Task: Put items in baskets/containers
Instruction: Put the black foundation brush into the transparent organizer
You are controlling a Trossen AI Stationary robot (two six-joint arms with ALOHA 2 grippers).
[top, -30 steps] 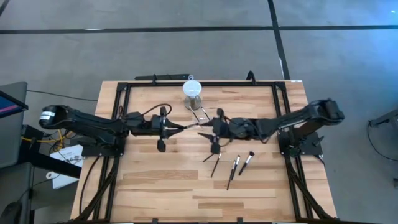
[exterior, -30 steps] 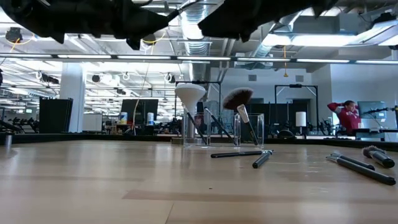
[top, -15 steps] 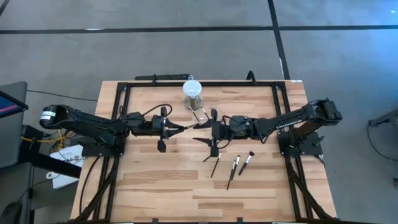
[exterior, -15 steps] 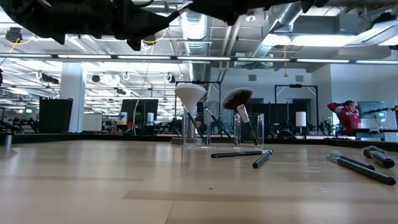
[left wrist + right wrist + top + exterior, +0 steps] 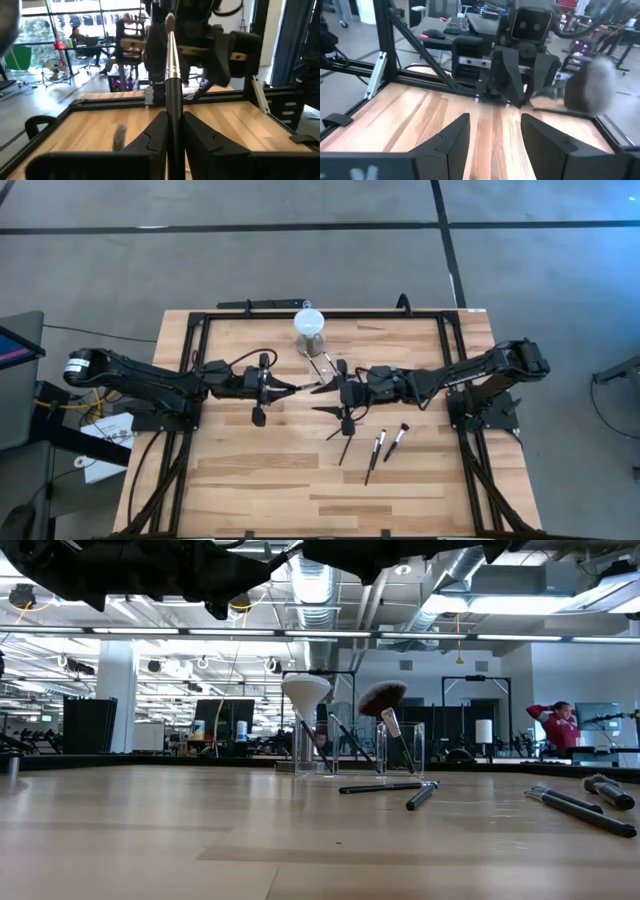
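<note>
I see the bench (image 5: 250,470) first: pale wooden planks with a streaky grain, framed by black metal rails. Both dark arms reach in from its sides and meet near the middle.

At the bench's twelve o'clock edge stands the clear plastic container (image 5: 318,754), near colourless with straight thin walls. It holds upright brushes, one with a dark rounded fluffy head (image 5: 381,697).

Loose brushes (image 5: 376,453) lie on the wood toward five o'clock from centre: slim dark handles, silvery ferrules, small dark tips, spread a little apart from each other. From bench height I see two more of them (image 5: 390,788) lying flat near the container, and others (image 5: 585,810) off to three o'clock.

My left hand (image 5: 170,145) sits just nine o'clock of centre, above the wood. Its two dark fingers are pressed in on a slim brush (image 5: 171,75), which sticks straight out ahead with its shiny ferrule and dark tip toward the other arm.

My right hand (image 5: 492,132) faces it from just three o'clock of centre. Its fingers are spread apart with nothing between them, only bare wood showing.
</note>
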